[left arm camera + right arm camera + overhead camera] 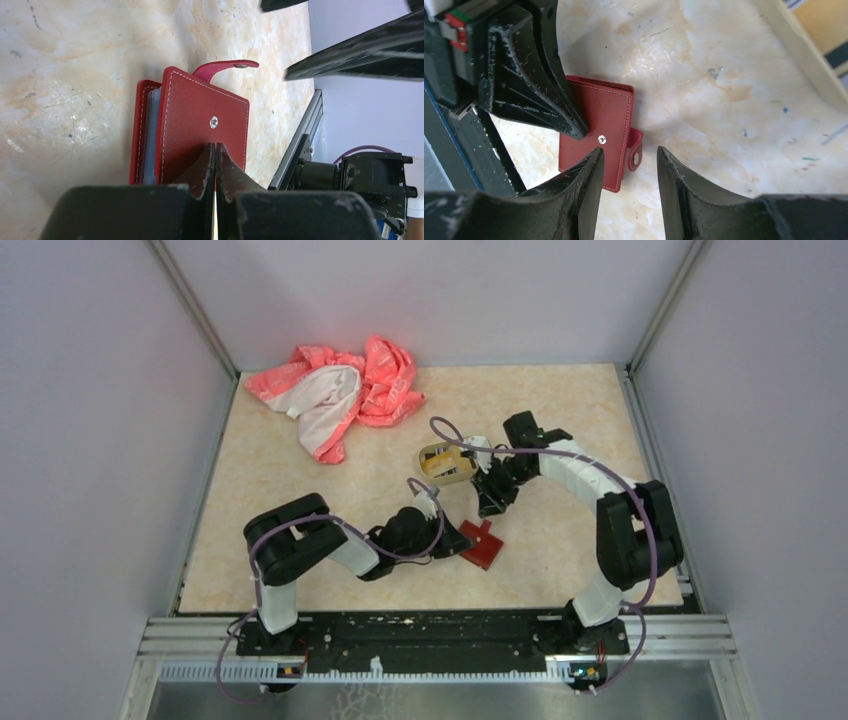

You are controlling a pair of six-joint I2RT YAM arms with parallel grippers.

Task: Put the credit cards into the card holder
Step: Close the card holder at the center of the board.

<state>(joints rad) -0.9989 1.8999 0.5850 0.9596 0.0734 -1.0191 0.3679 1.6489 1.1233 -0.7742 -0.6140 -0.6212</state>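
The card holder (483, 543), a dark-red wallet, lies folded shut on the table with its snap tab (225, 67) hanging loose. My left gripper (215, 146) is shut, and its tips rest on the wallet's cover (200, 120) just below the snap stud. Pale blue layers (152, 140) show between the covers; whether they are cards or pockets I cannot tell. My right gripper (629, 152) hovers open above the tab side of the card holder (609, 120), with nothing between its fingers. A yellow credit card (824, 20) lies in the tin tray.
The tan tin tray (447, 463) stands just behind the right gripper (492, 508), its rim (804, 55) close by. A pink and white cloth (340, 395) lies bunched at the back left. The left gripper (462, 537) and right gripper sit close together over the wallet.
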